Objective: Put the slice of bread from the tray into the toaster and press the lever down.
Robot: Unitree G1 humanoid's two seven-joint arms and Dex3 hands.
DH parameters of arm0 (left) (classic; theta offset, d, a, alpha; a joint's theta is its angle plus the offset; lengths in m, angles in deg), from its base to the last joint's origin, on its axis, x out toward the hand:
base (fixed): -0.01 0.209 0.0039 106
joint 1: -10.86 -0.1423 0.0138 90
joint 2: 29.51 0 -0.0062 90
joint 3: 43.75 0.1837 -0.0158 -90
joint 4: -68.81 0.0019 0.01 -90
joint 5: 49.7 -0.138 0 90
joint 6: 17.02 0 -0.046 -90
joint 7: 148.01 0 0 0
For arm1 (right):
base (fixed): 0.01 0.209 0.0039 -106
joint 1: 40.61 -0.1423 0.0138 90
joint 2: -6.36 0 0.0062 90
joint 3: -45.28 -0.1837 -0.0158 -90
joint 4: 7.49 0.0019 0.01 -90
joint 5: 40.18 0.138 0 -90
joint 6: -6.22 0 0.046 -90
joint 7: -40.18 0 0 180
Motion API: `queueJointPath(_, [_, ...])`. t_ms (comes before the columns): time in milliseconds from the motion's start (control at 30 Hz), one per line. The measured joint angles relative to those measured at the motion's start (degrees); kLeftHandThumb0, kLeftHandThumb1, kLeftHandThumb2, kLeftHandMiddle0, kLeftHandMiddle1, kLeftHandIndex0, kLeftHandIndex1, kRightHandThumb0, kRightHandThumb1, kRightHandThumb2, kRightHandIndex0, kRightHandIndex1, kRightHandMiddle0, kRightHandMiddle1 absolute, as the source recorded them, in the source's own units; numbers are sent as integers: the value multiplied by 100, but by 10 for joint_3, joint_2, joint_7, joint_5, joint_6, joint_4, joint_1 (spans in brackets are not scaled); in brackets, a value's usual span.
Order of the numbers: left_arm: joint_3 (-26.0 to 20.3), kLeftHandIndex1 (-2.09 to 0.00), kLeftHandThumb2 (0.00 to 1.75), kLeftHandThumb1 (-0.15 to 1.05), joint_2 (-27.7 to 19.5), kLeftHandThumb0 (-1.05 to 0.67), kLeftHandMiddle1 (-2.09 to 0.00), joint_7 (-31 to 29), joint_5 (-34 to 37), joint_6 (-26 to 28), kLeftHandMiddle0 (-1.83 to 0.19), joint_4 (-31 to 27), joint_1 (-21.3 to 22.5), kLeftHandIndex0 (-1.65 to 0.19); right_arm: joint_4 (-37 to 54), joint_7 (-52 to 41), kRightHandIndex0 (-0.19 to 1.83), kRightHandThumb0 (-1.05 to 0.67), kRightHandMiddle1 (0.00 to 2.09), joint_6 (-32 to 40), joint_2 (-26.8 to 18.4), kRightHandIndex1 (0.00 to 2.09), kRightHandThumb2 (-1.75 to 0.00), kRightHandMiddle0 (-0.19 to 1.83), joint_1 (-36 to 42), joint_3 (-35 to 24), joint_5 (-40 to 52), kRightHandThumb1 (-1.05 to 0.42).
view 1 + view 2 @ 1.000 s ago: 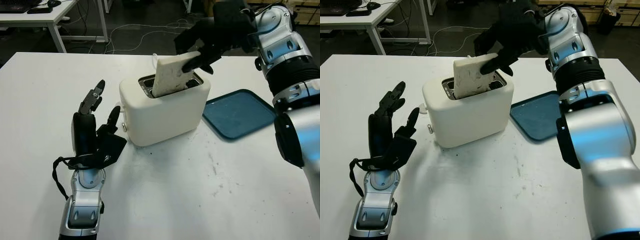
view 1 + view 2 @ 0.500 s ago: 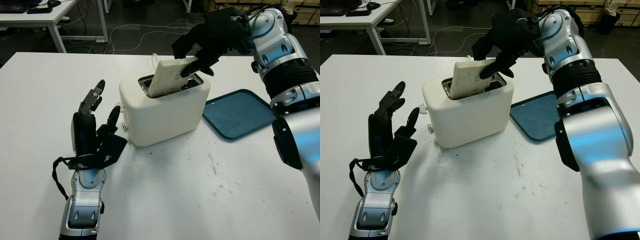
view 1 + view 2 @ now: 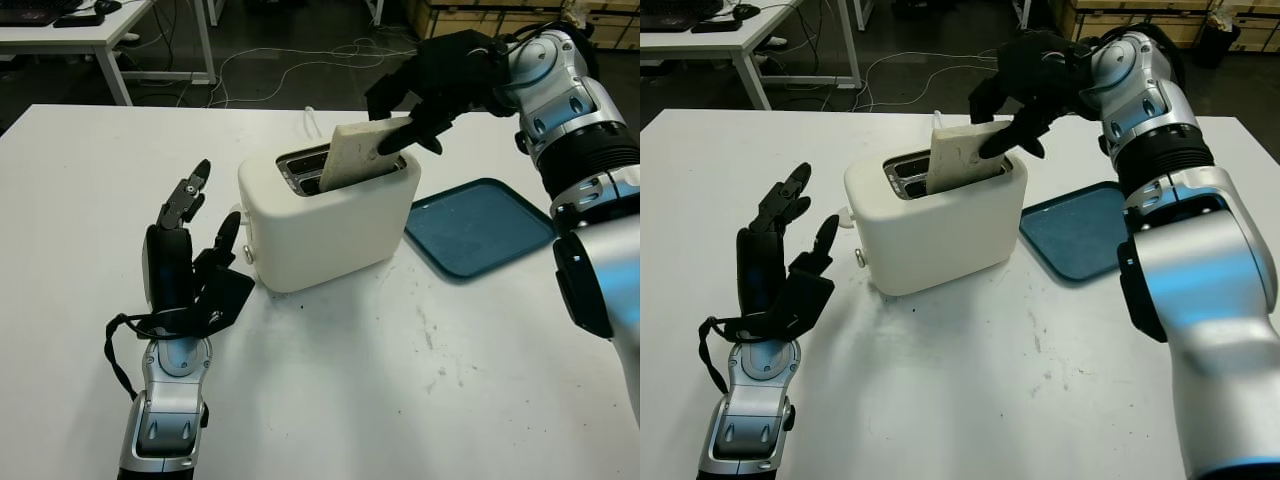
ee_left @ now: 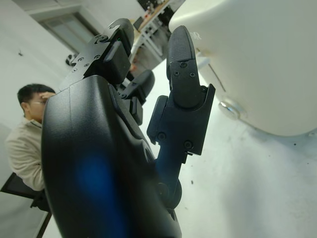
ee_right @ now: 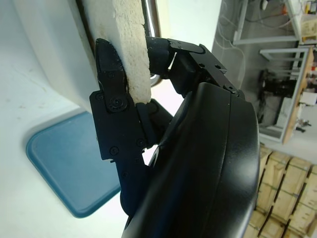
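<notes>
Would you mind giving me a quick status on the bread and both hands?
Right hand shut on bread slice, tilted, partly down in toaster slot. Left hand open beside toaster. Tray bare. Nothing blocking.

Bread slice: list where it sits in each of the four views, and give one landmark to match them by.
Left eye view: bread slice upper middle, tilted in the toaster slot, pinched by the right hand.
Right eye view: upper middle, same pose.
Left wrist view: no bread; toaster wall beside the open left hand.
Right wrist view: pale edge between black fingers.
Shared landmark: the white toaster.
</notes>
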Motion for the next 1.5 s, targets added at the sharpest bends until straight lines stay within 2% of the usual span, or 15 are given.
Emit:
queueJointPath(100, [0, 0, 38, 92, 0, -45, -68, 0, 0, 0, -25, 0, 0, -45, -5, 2, 96, -41, 175, -6, -4, 175, -23, 70, -4, 0, -8, -92])
queueJointPath(300, [0, 0, 38, 92, 0, -46, -67, 0, 1, 0, -25, 0, 0, -45, -3, 20, 101, -50, 175, -27, -3, 175, -19, 81, -3, 0, -10, -92])
queueJointPath(333, [0, -1, 37, 92, 1, -46, -67, 0, 1, 0, -26, 0, 0, -46, 0, 22, 95, -53, 165, -34, -2, 171, -15, 79, -2, 0, -10, -92])
queueJointPath(400, [0, -1, 37, 92, 1, -46, -68, 0, 0, 0, -27, 0, 0, -46, 10, 22, 73, -66, 111, -55, 0, 145, -6, 74, 4, 2, -10, -92])
queueJointPath(467, [0, -1, 38, 92, 1, -47, -67, 0, 0, 0, -27, 0, 0, -46, 29, 19, 52, -76, 48, -77, 0, 95, -1, 73, 11, 15, -20, -91])
queueJointPath(533, [0, -1, 38, 92, 1, -47, -67, 0, 0, 0, -27, 0, 0, -46, 50, 13, 36, -77, 20, -92, 0, 73, 0, 69, 18, 28, -31, -89])
queueJointPath(567, [0, 0, 38, 92, 1, -47, -67, 0, 0, 0, -26, 0, 0, -46, 59, 12, 27, -78, 11, -97, -1, 69, 0, 65, 21, 32, -33, -86])
queueJointPath(600, [0, 0, 38, 92, 1, -47, -67, 0, 0, 0, -26, 0, 0, -46, 72, 12, 20, -78, 6, -100, -2, 75, 0, 62, 26, 36, -35, -85])
queueJointPath(700, [0, -1, 38, 92, 1, -45, -67, 0, 0, -1, -26, 0, 0, -46, 100, 15, 7, -78, 1, -119, -10, 78, 0, 55, 41, 40, -36, -82])
queueJointPath(800, [0, -1, 38, 92, 0, -47, -67, 0, 0, -1, -27, 0, 0, -46, 122, 35, 1, -79, 0, -143, -20, 65, 0, 49, 59, 45, -44, -80])
queueJointPath(967, [0, -1, 37, 92, 0, -46, -66, 0, 0, -1, -27, 0, 0, -46, 138, 57, 0, -75, 0, -163, -27, 56, 0, 44, 71, 47, -55, -79])
queueJointPath(1167, [0, -1, 37, 92, 0, -47, -66, 0, 0, -1, -27, 0, 0, -46, 149, 84, 6, -67, 1, -191, -33, 58, 0, 45, 77, 47, -59, -80])
queueJointPath(1333, [0, -1, 38, 92, 0, -44, -66, 0, 0, -1, -27, 0, 0, -46, 160, 223, 26, -53, 6, -285, -58, 66, -1, 56, 107, 45, -99, -84])
queueJointPath(1500, [-2, -1, 35, 92, 0, -43, -66, 0, 0, -1, -28, 0, 0, -47, 172, 457, 50, -43, 11, -364, -83, 70, 0, 72, 129, 34, -167, -83])
